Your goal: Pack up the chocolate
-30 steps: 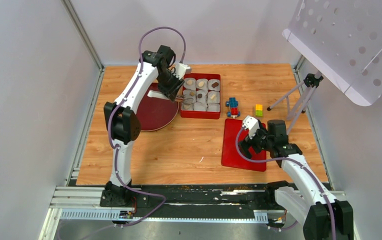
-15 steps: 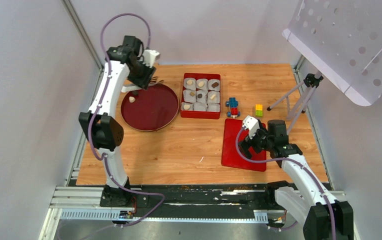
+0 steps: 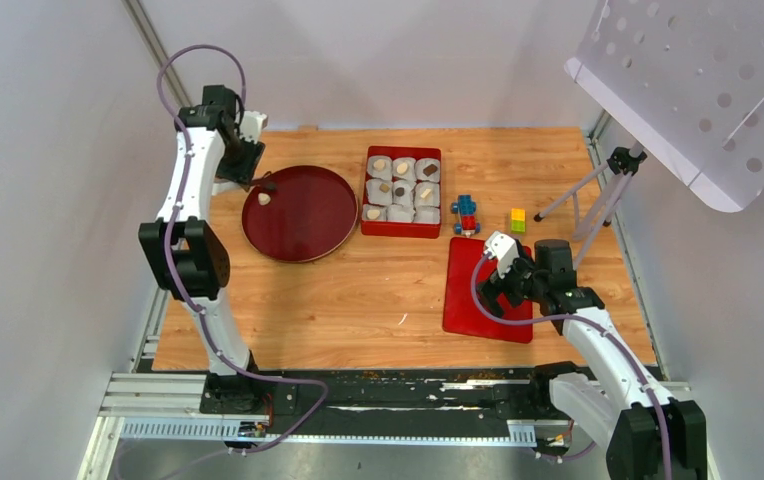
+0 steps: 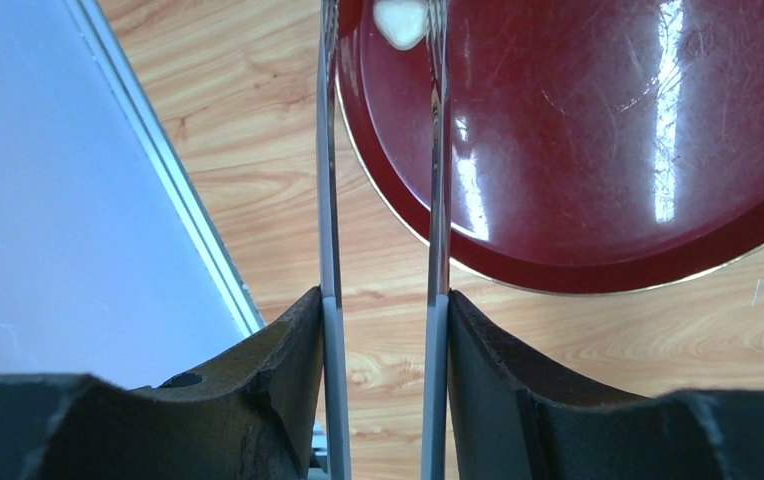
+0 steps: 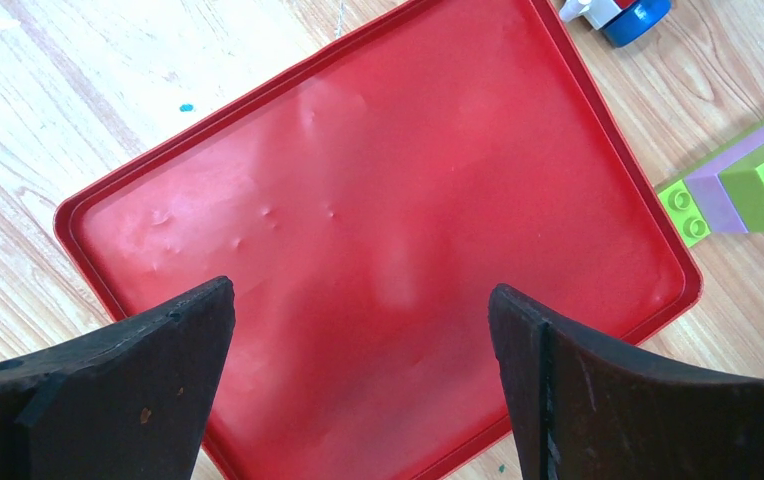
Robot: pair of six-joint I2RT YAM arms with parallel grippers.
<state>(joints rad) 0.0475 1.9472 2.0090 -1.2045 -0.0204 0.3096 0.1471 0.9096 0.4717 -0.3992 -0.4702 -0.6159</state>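
One pale chocolate (image 3: 264,198) lies at the left edge of the round dark-red plate (image 3: 308,225). My left gripper (image 3: 248,163) is part open around metal tongs (image 4: 329,200). The tongs' arms stand apart and their tips straddle that chocolate (image 4: 400,20) over the plate (image 4: 608,150); I cannot tell whether they touch it. The red box (image 3: 400,233) holds white paper cups, several with dark or pale chocolates, such as a dark one (image 3: 431,170). My right gripper (image 3: 499,272) is open and empty above the flat red lid (image 3: 488,305), which fills the right wrist view (image 5: 388,200).
A blue and red toy-block car (image 3: 466,213) and a green-yellow block (image 3: 518,219) lie right of the box. A tripod (image 3: 598,190) and a perforated white panel (image 3: 698,80) stand at the far right. The left wall and rail run close to the left arm.
My left arm has swung from the red box to the left, to the plate's far-left edge. The pale chocolate on the plate is uncovered. The right arm has not moved.
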